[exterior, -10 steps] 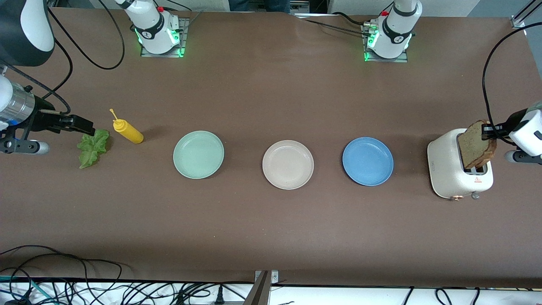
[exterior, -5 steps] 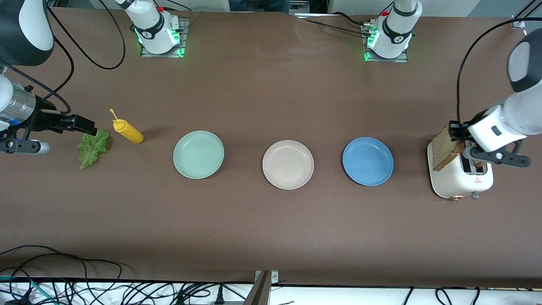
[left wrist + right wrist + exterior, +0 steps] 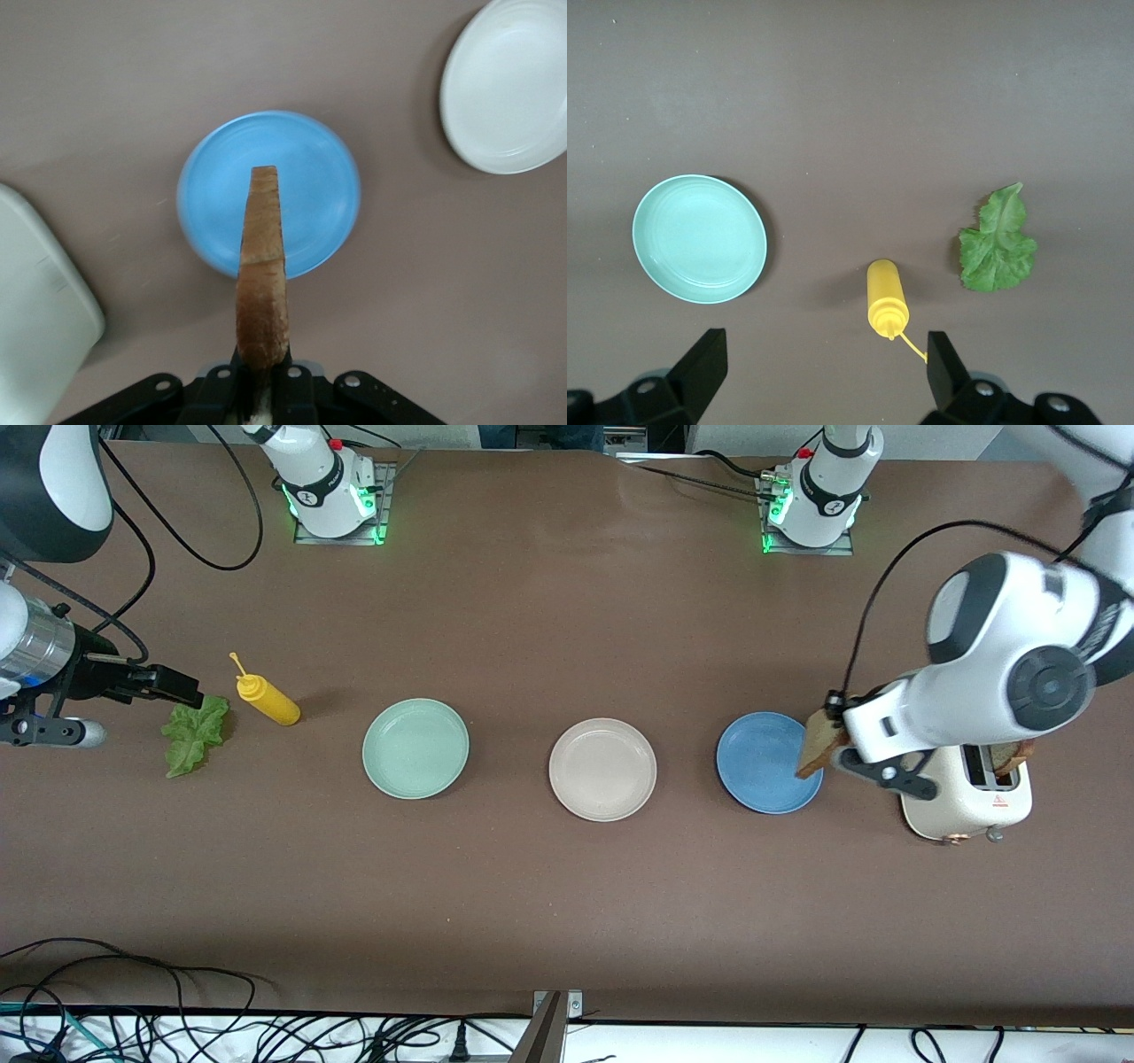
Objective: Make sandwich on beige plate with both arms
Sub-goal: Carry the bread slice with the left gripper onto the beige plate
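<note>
The left gripper [image 3: 831, 731] carried a clenched brown bread slice [image 3: 813, 744] over the round blue plate [image 3: 762, 766] — the round beige plate [image 3: 602, 770] came next; the right gripper [image 3: 824, 367] waited, released.

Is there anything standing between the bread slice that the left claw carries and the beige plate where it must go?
Nothing upright blocks it. The left claw holds the bread slice over the edge of the blue plate, which lies flat between the slice and the beige plate; the slice can pass above it.
</note>
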Tool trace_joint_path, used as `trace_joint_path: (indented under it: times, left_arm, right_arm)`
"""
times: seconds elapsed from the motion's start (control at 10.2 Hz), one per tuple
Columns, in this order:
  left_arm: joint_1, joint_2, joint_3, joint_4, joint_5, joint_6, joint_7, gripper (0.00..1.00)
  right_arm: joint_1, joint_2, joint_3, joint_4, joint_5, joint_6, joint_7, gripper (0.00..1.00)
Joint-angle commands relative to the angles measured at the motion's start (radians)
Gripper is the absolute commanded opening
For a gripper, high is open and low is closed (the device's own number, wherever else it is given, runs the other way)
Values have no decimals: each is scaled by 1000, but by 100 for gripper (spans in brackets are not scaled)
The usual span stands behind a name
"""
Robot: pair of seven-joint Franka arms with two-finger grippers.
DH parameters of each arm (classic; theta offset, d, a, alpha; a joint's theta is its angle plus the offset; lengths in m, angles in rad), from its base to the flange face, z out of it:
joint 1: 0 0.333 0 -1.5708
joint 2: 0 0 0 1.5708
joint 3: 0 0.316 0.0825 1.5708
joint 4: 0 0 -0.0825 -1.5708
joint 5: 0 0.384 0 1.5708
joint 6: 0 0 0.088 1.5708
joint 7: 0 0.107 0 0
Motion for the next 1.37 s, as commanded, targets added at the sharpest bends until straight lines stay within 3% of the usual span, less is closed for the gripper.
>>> trace_joint_path:
  times: [0.0,0.2,0.49,0.69,0.98,1.28]
  left_arm:
    - [-86,143,3,170,-102,-17,-13,0]
    - [-152,199,3,208,-180,37,-50,0]
    - [-161,307,6,207,-508,155,-41,0]
    - [-167,374,6,205,-649,231,28,0]
    - [-169,484,6,199,-766,284,223,0]
    - [-172,529,6,190,-760,284,298,0]
  right_arm:
    - [1,5,-1,18,15,-17,2,100]
    - [1,5,1,18,15,-17,2,100]
    - [1,5,1,18,21,-17,2,100]
    - [1,5,1,18,21,-17,2,100]
    - [1,5,-1,18,22,-17,2,100]
    - [1,6,-1,18,27,-15,2,100]
